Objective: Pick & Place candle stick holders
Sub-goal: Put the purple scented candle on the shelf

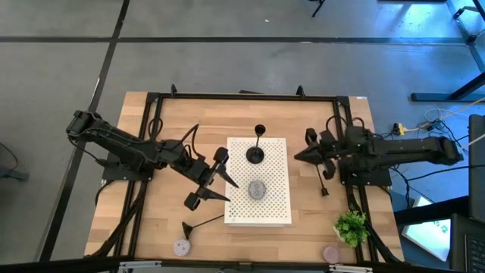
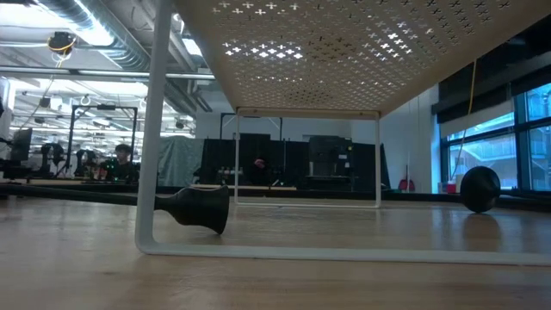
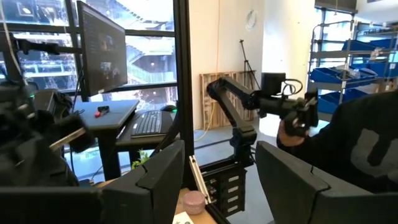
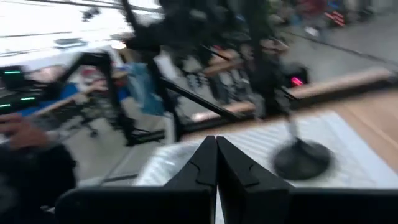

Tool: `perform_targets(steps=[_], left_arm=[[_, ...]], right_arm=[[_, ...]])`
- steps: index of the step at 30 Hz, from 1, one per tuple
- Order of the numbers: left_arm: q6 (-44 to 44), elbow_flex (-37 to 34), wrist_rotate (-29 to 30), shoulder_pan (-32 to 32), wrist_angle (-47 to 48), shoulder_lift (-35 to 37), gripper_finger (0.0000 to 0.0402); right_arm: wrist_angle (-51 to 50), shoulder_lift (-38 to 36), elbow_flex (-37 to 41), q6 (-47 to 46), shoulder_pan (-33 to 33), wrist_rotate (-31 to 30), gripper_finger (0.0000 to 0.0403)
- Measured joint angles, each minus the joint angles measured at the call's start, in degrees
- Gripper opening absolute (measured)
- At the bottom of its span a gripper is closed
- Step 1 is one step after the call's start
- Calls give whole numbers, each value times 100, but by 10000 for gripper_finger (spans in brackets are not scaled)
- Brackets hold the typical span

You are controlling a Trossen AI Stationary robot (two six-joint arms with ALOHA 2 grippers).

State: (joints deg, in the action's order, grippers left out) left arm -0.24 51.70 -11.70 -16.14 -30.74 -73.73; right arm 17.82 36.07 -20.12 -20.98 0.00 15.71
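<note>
High view: slim black candle stick holder (image 1: 256,154) upright, round-based.

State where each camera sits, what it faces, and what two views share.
High: overhead, down on table; left claw, right claw show.
Low: table height, under white stand, facing fallen candle stick holder; no arm.
Left wrist: faces the room; own open claw.
Right wrist: faces upright candle stick holder; own shut claw.
Shared: high, right wrist: that upright holder.
</note>
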Motion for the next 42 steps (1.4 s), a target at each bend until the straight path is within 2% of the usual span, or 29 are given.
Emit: perform_targets(steps=[12, 16, 19, 24, 28, 33, 38, 42], left_arm=[[-1, 0, 0, 0, 2, 0, 196], [-1, 0, 2, 0, 3, 0, 195], [8, 0, 2, 0, 2, 2, 194], [39, 0, 2, 0, 4, 2, 196], [39, 0, 2, 0, 7, 2, 194], [41, 0, 2, 0, 73, 2, 194], [41, 0, 2, 0, 94, 2, 194], [61, 0, 4, 2, 95, 3, 194]], right_arm=[[1760, 196, 0, 1023, 1862, -2, 1], [2297, 466, -3, 1397, 2248, -125, 1], [2238, 700, -160, 1547, 2417, -265, 1], [1657, 1293, -795, 1893, 2782, -277, 1], [820, 1921, -1471, 2833, 3263, -471, 1], [-809, 2562, -2401, 3787, 3919, -1322, 1], [-2012, 3082, -3111, 3747, 4662, -2066, 1], [-3112, 3368, -3681, 3079, 5246, -2670, 1]])
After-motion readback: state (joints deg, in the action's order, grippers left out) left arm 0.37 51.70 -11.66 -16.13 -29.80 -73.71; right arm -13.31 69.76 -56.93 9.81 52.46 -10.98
